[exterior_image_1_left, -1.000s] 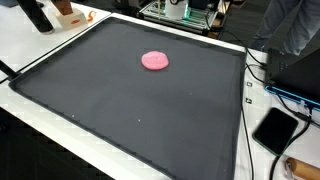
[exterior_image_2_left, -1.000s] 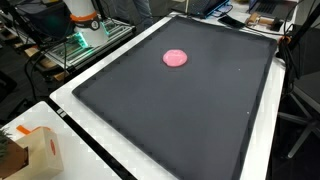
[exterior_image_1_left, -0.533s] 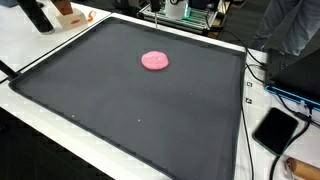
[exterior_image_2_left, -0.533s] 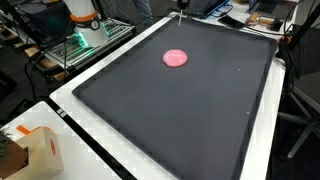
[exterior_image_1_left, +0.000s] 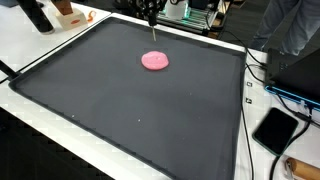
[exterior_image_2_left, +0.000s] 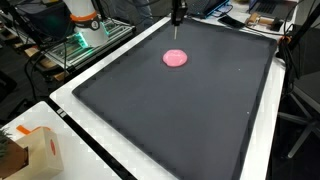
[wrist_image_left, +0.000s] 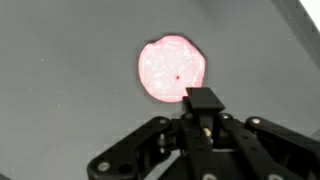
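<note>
"Over the dark tray (exterior_image_1_left: 120, 125), how far open are your fingers?"

"Only slightly open. In the wrist view my gripper (wrist_image_left: 205, 100) has its fingers drawn nearly together. In both exterior views a thin stick (exterior_image_1_left: 153, 38) hangs straight down from them, so I am clamped on that. What kind of stick it is I cannot tell."

"Does it touch anything?"

"Its lower end hangs in the air, clear of the pink disc (exterior_image_1_left: 155, 61). The 2 do not meet. From my wrist, the disc lies just ahead of my fingertips."

"What differs from before?"

"1 second ago I was outside both exterior views. 0.5 seconds ago only the stick's end showed at the top edge. Now my gripper itself is in the picture and the stick reaches down towards the disc. The disc has not shifted."

"And the containers?"

"The tray holds the disc, lying flat toward its far side. A cardboard box (exterior_image_2_left: 35, 150) stands on the white table (exterior_image_1_left: 30, 135), well apart from me. I cannot make out what is in it."
</note>
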